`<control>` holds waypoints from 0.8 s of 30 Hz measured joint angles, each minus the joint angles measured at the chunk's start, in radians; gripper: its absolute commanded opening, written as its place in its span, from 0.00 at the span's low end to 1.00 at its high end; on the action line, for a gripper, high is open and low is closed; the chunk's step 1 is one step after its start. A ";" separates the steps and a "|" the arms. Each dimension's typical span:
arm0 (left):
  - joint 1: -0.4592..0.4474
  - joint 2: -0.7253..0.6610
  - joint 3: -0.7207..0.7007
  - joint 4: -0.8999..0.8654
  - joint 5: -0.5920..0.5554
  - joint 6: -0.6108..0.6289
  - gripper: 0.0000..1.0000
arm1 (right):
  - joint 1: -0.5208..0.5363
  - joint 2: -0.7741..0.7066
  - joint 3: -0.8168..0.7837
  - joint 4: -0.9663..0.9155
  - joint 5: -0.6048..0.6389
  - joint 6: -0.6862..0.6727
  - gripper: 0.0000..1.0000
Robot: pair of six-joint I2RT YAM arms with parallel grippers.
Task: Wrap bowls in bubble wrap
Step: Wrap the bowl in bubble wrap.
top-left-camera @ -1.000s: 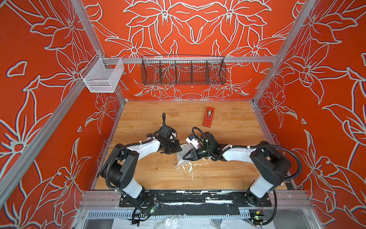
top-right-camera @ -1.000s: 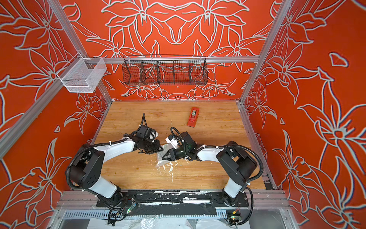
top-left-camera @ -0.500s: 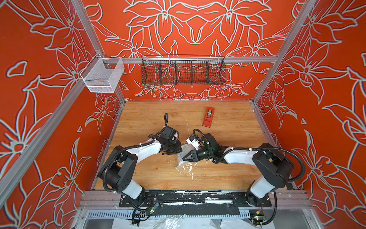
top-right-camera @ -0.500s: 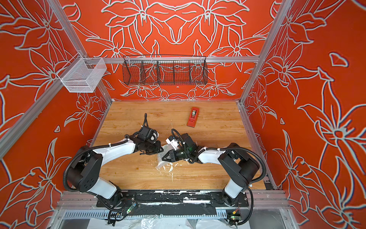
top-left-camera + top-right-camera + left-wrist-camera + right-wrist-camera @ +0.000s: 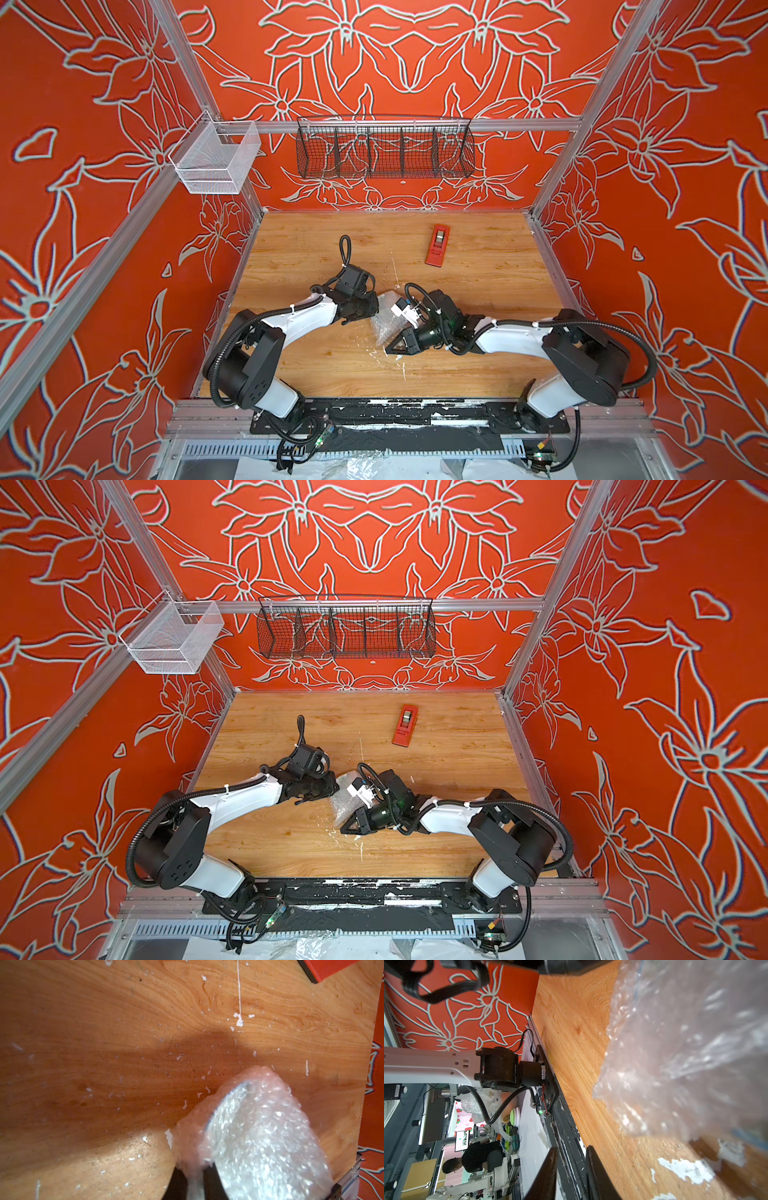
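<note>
The bubble wrap (image 5: 383, 322) (image 5: 341, 808) lies bunched into a whitish bundle at mid table, between the two arms. In the left wrist view the bubble wrap (image 5: 259, 1147) bulges round over the bowl (image 5: 227, 1103), of which only a dark curved rim edge shows through. My left gripper (image 5: 372, 306) (image 5: 192, 1172) is shut on a twisted fold of the wrap. My right gripper (image 5: 391, 351) (image 5: 571, 1151) is open with nothing between its fingers, low over the wood just in front of the bubble wrap (image 5: 685, 1053).
A red tape dispenser (image 5: 437, 245) (image 5: 405, 726) lies behind the arms on the wooden table (image 5: 478, 374). A black wire basket (image 5: 384, 147) and a white mesh basket (image 5: 216, 160) hang on the walls. White flecks and scratches mark the wood.
The left gripper has moved a little right and toward the back with the wrap. The loose wrap that lay spread in front is now drawn up into the bundle. The right gripper has moved toward the front.
</note>
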 measured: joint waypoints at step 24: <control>0.008 -0.100 -0.106 0.041 -0.010 0.104 0.00 | -0.580 0.027 0.385 -0.414 0.267 -0.098 0.33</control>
